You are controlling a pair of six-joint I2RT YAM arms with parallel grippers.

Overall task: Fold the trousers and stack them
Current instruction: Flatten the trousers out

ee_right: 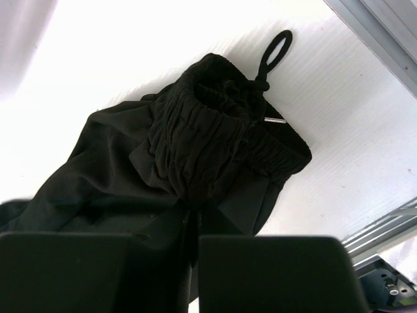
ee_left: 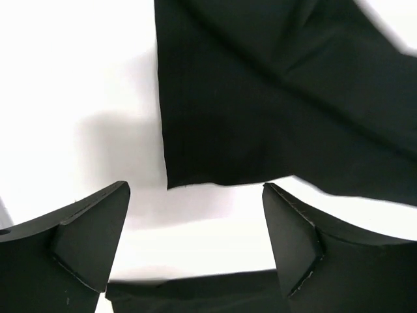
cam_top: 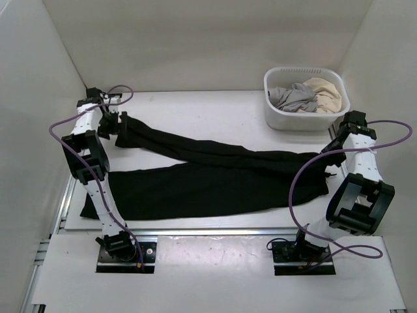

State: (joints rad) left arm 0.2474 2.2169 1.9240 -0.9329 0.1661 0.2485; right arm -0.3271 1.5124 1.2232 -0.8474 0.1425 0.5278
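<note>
The black trousers (cam_top: 208,176) lie spread across the table, both legs running left and the waist at the right. My left gripper (cam_top: 115,130) hovers at the far-left end of the far leg. In the left wrist view it (ee_left: 195,215) is open and empty, with the leg's cuff (ee_left: 260,98) flat just beyond the fingertips. My right gripper (cam_top: 331,160) is at the waist. In the right wrist view it (ee_right: 193,238) is shut on the trousers, the elastic waistband (ee_right: 221,143) bunched above the fingers and a drawstring loop (ee_right: 277,49) lying on the table.
A white laundry basket (cam_top: 277,117) stands at the back right, holding a grey garment (cam_top: 294,98) and a beige garment (cam_top: 327,91). White walls enclose the table on the left, right and back. A metal rail (cam_top: 215,231) runs along the near edge.
</note>
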